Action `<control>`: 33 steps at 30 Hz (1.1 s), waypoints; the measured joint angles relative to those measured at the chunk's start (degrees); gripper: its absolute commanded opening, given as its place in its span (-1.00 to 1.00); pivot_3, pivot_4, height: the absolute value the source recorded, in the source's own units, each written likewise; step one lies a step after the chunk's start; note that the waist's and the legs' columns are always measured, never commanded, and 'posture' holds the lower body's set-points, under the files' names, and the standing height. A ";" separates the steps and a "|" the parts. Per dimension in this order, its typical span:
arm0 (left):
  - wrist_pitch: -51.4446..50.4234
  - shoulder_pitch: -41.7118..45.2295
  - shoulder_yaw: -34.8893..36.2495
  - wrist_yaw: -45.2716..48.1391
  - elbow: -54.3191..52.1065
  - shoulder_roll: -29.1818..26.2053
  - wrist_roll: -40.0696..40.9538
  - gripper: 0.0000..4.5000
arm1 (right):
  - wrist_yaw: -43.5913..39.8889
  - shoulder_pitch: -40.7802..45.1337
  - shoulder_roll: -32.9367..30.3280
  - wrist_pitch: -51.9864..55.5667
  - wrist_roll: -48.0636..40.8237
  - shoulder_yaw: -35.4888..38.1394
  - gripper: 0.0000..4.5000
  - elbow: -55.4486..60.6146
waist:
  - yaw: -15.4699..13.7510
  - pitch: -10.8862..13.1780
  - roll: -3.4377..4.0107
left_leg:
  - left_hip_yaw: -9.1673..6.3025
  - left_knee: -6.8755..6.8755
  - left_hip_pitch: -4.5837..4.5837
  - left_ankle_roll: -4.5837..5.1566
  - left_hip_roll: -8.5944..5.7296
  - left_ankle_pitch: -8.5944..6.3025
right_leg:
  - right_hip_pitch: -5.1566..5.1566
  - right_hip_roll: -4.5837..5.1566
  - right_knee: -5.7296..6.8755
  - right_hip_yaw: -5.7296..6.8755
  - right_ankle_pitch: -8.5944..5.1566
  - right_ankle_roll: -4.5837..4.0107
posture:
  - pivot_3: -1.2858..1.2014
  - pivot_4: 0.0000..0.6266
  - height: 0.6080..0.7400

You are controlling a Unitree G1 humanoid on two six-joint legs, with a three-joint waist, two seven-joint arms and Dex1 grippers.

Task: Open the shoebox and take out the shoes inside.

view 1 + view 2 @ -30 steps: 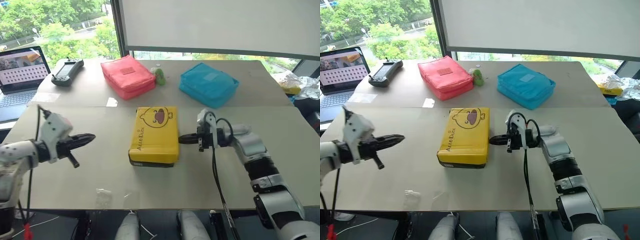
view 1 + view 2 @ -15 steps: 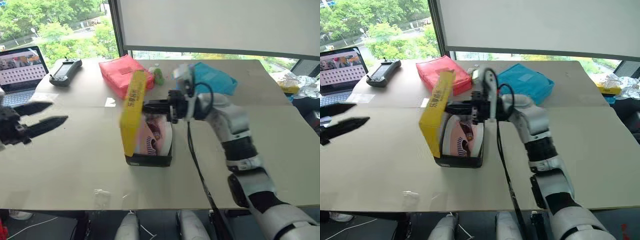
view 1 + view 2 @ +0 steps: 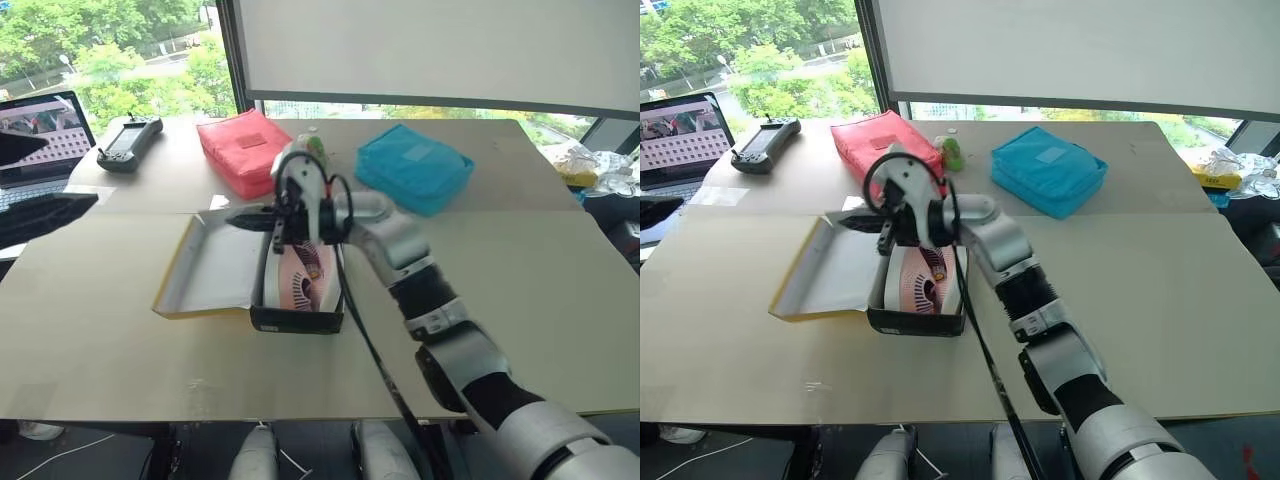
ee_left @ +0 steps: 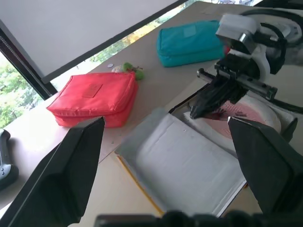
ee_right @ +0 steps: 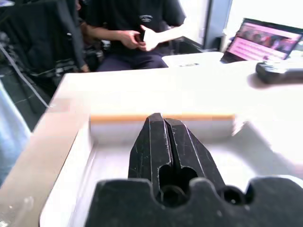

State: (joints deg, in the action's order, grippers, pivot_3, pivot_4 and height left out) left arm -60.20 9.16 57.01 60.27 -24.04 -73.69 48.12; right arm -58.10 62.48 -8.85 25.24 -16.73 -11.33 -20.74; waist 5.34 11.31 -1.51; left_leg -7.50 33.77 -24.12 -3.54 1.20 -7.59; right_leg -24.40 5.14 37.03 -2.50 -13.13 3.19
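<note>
Shoebox (image 3: 297,318) sits mid-tabletop (image 3: 520,300), its lid (image 3: 215,275) flung flat toward nine o'clock, white lining up. Pink shoes (image 3: 303,280) lie on their sides inside. Right gripper (image 3: 240,218), fingers clenched on nothing, hovers above the lid hinge; left gripper (image 4: 170,161) stands released at nine o'clock. Best approach: lower spread fingers onto one shoe and lift straight out. No readable writing shows.
</note>
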 measured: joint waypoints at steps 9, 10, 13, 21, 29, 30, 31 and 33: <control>14.15 -10.37 -15.59 0.63 -0.58 5.22 -12.05 1.00 | -13.04 -3.07 -14.91 9.29 -1.41 -4.37 0.12 15.58 | 0.29 0.03 0.04 | 0.07 -0.01 0.00 0.00 0.19 0.00 | -0.11 -0.16 0.03 -0.02 0.01 -0.15 | 0.03 -0.52 0.96; 15.39 -9.40 -16.90 0.60 0.36 5.26 -12.35 1.00 | -13.03 -3.76 -14.84 11.25 -1.46 -5.72 0.25 16.16 | 0.25 0.03 0.04 | 0.08 0.01 0.01 0.00 0.20 0.00 | -0.11 -0.17 0.05 -0.02 0.02 -0.17 | 0.03 -0.52 0.96; 18.38 -6.95 -20.50 0.44 2.64 5.43 -13.60 1.00 | -9.47 -5.45 -11.56 16.46 -0.82 -8.47 0.71 14.75 | 0.27 0.02 0.04 | 0.12 0.07 -0.01 0.00 0.21 0.00 | -0.15 -0.18 0.06 -0.04 0.08 -0.24 | 0.03 -0.52 0.96; 21.17 -6.89 -24.21 0.01 3.69 6.84 -16.19 1.00 | -4.12 4.45 -9.30 41.06 -0.52 -13.12 0.99 6.41 | 0.14 0.02 0.04 | 0.12 0.02 -0.19 0.01 0.26 0.00 | -0.40 -0.20 0.08 -0.03 0.08 -0.24 | 0.03 -0.52 0.96; 20.34 -9.34 -21.72 -0.69 1.58 8.39 -16.42 1.00 | -2.12 11.03 -4.48 49.24 -1.93 -13.04 0.99 -6.12 | 0.22 0.02 0.04 | 0.14 0.02 -0.21 0.01 0.36 0.00 | -0.44 -0.30 0.10 -0.04 0.09 -0.25 | 0.03 -0.52 0.96; 20.09 -9.52 -21.43 -1.00 0.93 8.72 -16.38 1.00 | -1.35 11.03 -3.52 47.95 -1.17 -13.44 0.99 -7.72 | 0.22 0.02 0.04 | 0.14 0.03 -0.22 0.01 0.36 0.00 | -0.44 -0.30 0.10 -0.03 0.09 -0.25 | 0.03 -0.52 0.96; 19.92 -9.73 -21.21 -1.31 0.22 9.05 -16.38 1.00 | -0.66 11.04 -2.59 45.98 -0.11 -14.05 0.99 -9.19 | 0.22 0.02 0.04 | 0.14 0.03 -0.22 0.01 0.39 0.00 | -0.44 -0.32 0.10 -0.04 0.09 -0.26 | 0.03 -0.52 0.96; 19.56 -9.90 -20.95 -1.61 -0.66 9.29 -16.31 1.00 | -0.15 11.04 -1.60 42.30 1.58 -15.27 0.99 -11.04 | 0.22 0.02 0.04 | 0.15 0.03 -0.22 0.01 0.47 0.00 | -0.45 -0.43 0.09 -0.05 0.11 -0.28 | 0.03 -0.52 0.96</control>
State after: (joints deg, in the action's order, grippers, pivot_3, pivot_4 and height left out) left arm -40.64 -0.74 36.07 58.66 -24.70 -64.40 31.81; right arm -58.25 73.52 -10.45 67.54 -15.15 -26.60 -31.77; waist 5.56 11.33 -1.47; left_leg -7.35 33.80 -24.34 -3.53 1.67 -7.59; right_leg -24.84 4.71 37.13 -2.55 -13.02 2.91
